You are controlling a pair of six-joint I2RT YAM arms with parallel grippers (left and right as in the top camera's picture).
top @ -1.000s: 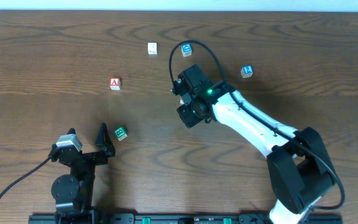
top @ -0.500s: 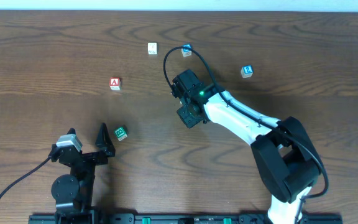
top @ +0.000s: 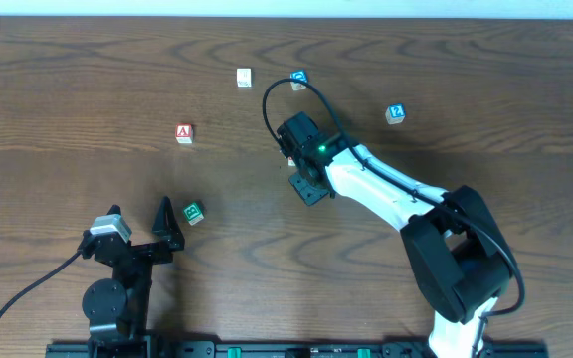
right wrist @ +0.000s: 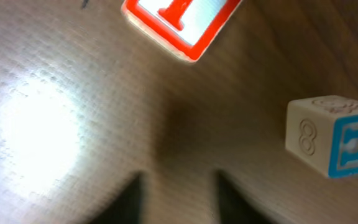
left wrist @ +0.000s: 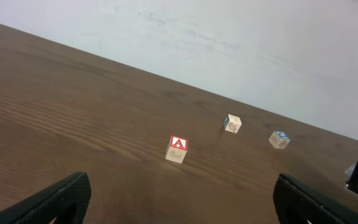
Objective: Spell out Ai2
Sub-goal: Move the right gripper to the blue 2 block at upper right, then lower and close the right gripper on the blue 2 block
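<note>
The red-framed "A" cube (top: 184,133) lies left of centre and shows in the left wrist view (left wrist: 177,149). A pale cube (top: 244,77) near the centre shows in the right wrist view (right wrist: 180,23) as red-framed with a red "I", cut off by the top edge. The blue "2" cube (top: 395,113) lies at the back right. My right gripper (top: 289,137) hovers between them, open and empty (right wrist: 178,190). My left gripper (top: 142,234) rests open and empty near the front (left wrist: 182,205).
A blue-framed "H" cube (top: 298,78) lies just right of the "I" cube, and shows in the right wrist view (right wrist: 337,143). A green cube (top: 193,212) sits beside my left gripper. The right arm's cable loops over the back.
My right gripper has shifted a little to the right and turned; the cable loop moved with it. The cubes and the left arm have not moved.
</note>
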